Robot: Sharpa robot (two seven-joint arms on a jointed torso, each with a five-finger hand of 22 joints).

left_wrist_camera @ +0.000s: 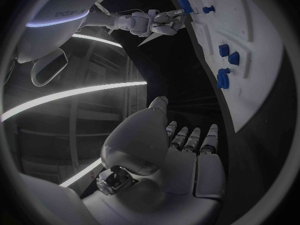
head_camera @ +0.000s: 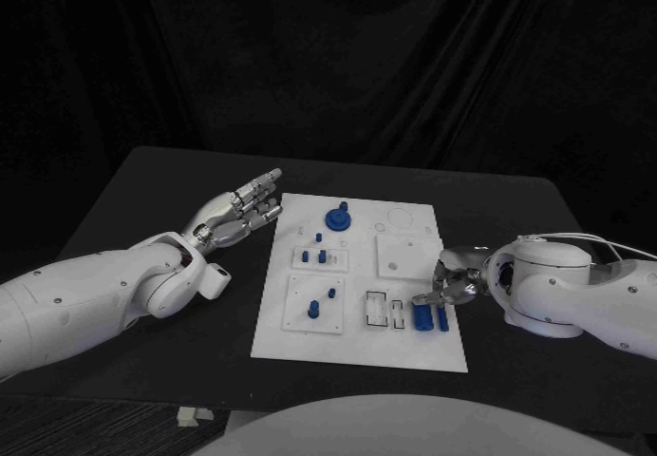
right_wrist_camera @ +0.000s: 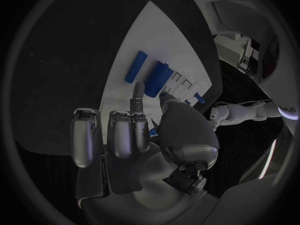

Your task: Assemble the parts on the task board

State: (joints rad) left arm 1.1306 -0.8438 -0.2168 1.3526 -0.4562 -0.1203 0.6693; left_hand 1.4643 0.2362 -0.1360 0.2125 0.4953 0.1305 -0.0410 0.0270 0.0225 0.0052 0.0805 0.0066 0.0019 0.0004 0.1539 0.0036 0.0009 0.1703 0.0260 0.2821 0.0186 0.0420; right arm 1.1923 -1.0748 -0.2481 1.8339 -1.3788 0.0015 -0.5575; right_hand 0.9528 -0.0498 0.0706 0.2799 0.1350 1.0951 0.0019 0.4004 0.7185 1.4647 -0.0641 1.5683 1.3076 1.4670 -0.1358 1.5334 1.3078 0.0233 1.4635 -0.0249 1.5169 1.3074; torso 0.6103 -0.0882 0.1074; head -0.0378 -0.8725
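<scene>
The white task board (head_camera: 359, 332) lies in the middle of the black desk (head_camera: 151, 190). The left hand (head_camera: 235, 217) hovers just beside the board's left edge, level with its far half; its fingers (head_camera: 260, 190) are extended and slightly apart, holding nothing and touching nothing. In the left wrist view the same hand (left_wrist_camera: 181, 155) shows an empty palm with straight fingers (left_wrist_camera: 190, 137) pointing along the board (left_wrist_camera: 262, 60).

The right hand (head_camera: 445, 290) sits at the board's right edge, level with its near half. Its fingers (right_wrist_camera: 139, 97) reach over the board (right_wrist_camera: 134, 50) toward two long blue parts (head_camera: 431, 317) lying side by side near the right edge. The other fingers are curled in; whether the fingertips touch or pinch a part cannot be told.

Further small blue parts (head_camera: 315, 309) stand in recessed panels on the board's left half, and a round blue part (head_camera: 338, 219) stands near its far edge.
</scene>
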